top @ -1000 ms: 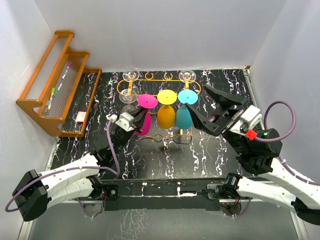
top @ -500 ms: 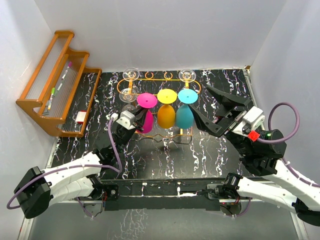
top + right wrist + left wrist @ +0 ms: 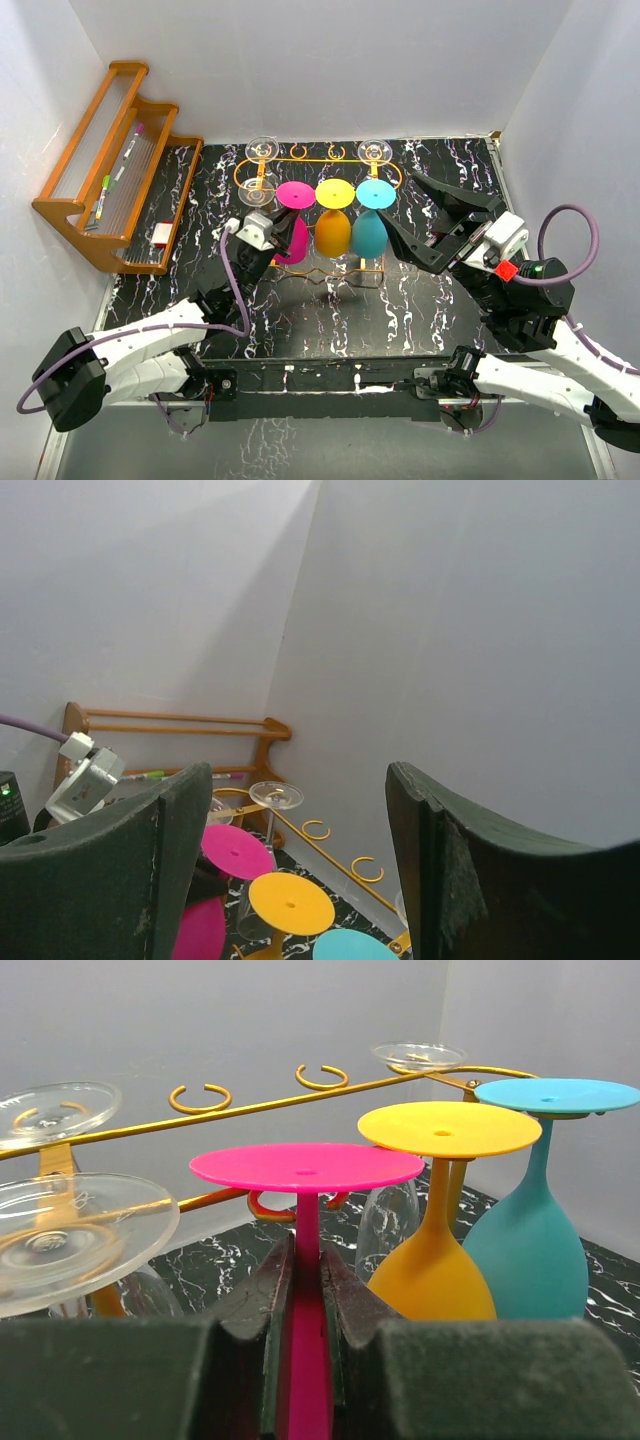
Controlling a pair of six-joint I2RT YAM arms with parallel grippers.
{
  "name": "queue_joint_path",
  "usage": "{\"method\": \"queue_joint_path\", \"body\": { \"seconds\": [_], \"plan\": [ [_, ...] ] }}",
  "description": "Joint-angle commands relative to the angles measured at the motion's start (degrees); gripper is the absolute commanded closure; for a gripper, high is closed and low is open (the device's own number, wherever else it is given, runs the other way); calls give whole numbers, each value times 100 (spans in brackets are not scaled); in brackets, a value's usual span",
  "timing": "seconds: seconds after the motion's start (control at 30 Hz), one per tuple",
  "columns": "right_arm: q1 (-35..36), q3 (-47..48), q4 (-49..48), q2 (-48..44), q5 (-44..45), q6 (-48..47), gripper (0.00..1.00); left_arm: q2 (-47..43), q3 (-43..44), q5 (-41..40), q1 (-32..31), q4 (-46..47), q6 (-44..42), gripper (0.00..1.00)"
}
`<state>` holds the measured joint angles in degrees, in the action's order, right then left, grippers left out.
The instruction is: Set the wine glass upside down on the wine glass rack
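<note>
We noted left gripper (image 3: 308, 1272) clamped on inverted pink glass (image 3: 306, 1168) stem near rack (image 3: 250, 1108); right gripper (image 3: 295, 815) wide, empty.

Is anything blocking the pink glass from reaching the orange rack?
Nothing visible. The left fingers hold the pink glass by its stem, and the open ring just behind looks free; a clear glass and the yellow glass flank it.
</note>
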<state>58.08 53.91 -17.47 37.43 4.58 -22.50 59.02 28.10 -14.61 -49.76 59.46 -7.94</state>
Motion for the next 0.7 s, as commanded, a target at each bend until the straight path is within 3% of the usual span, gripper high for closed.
{"method": "queue_joint_path", "body": {
  "seconds": [0.0, 0.2, 0.4, 0.67],
  "plan": [
    [26, 262, -2, -95, 10, -26, 28, 74, 310, -97, -25, 134, 157, 100],
    [23, 239, 7, -139, 18, -26, 28, 94, 251, -144, -29, 62, 171, 100],
    [26, 253, 51, -118, -5, -48, 28, 22, 154, -19, -34, 34, 92, 75],
    [27, 274, 45, -29, -60, -39, 28, -180, 93, 55, -29, -82, 23, 71]
  ]
}}
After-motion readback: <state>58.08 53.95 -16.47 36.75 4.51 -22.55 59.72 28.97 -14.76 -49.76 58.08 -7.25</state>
